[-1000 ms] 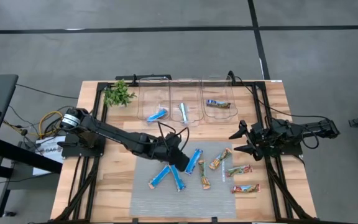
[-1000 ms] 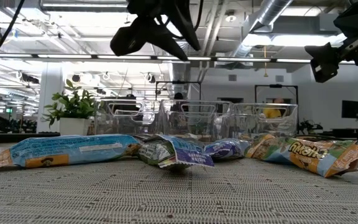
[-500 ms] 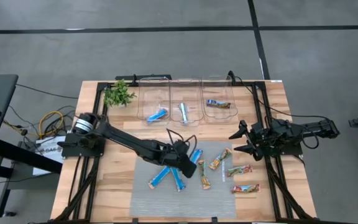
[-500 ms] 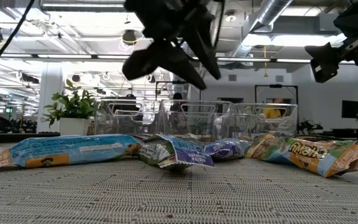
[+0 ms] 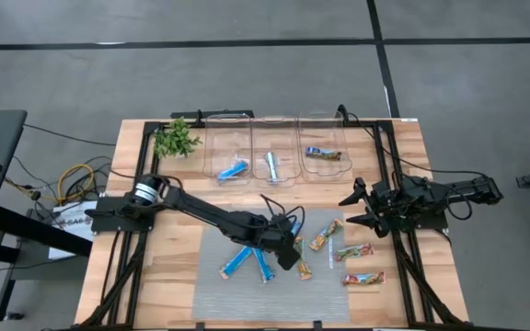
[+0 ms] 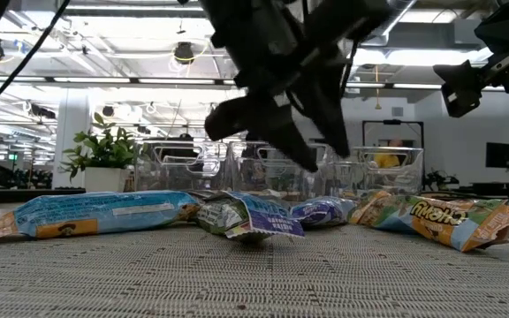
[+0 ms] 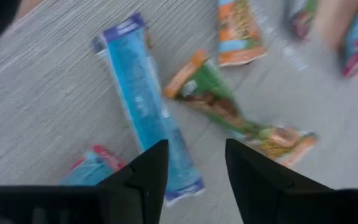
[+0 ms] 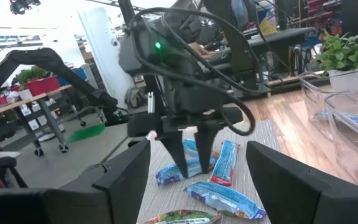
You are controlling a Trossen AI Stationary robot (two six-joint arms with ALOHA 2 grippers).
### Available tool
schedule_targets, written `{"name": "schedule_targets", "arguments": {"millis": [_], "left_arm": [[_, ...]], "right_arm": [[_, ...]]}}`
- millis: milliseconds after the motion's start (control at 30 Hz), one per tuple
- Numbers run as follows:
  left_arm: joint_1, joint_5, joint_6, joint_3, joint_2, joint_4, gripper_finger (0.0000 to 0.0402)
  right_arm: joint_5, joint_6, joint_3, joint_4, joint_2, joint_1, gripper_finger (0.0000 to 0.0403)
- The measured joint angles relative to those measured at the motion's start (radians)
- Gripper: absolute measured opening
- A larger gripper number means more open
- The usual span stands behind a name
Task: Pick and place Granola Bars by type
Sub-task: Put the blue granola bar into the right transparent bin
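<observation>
Several granola bars lie flat on a grey mat: blue ones (image 5: 236,263) (image 5: 264,268) and tan ones (image 5: 325,236) (image 5: 354,250) (image 5: 363,278). My left gripper (image 5: 289,258) hangs open just above the mat's middle. In the left wrist view its fingers (image 7: 194,154) frame the end of a blue bar (image 7: 143,106), with a green and tan bar (image 7: 229,116) beside it. It touches nothing. My right gripper (image 5: 353,210) waits open, raised at the mat's right edge. Clear bins at the far edge hold a blue bar (image 5: 233,169), another blue bar (image 5: 270,165) and a tan bar (image 5: 323,154).
Three clear bins (image 5: 253,124) stand in a row along the table's far edge, with a small green plant (image 5: 175,140) at their left. Bare wood (image 5: 168,267) lies left of the mat. The low view shows the bars (image 6: 95,215) (image 6: 449,218) lying in a loose line.
My left gripper has travelled toward the table's right and near edge and has come down over the bars in the middle of the mat, staying open. The bars and my right arm have not moved.
</observation>
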Motion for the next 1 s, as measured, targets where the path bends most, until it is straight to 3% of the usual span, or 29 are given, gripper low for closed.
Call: {"name": "schedule_targets", "arguments": {"millis": [300, 1000], "left_arm": [[0.027, -0.022, 0.026, 0.013, 0.008, -0.053, 0.0181], [0.03, 0.056, 0.045, 0.053, 0.12, -0.023, 0.0178]], "right_arm": [[0.0, 0.0, 0.0, 0.0, 0.0, 0.0, 0.026], [0.0, 0.0, 0.0, 0.0, 0.0, 0.0, 0.026]]}}
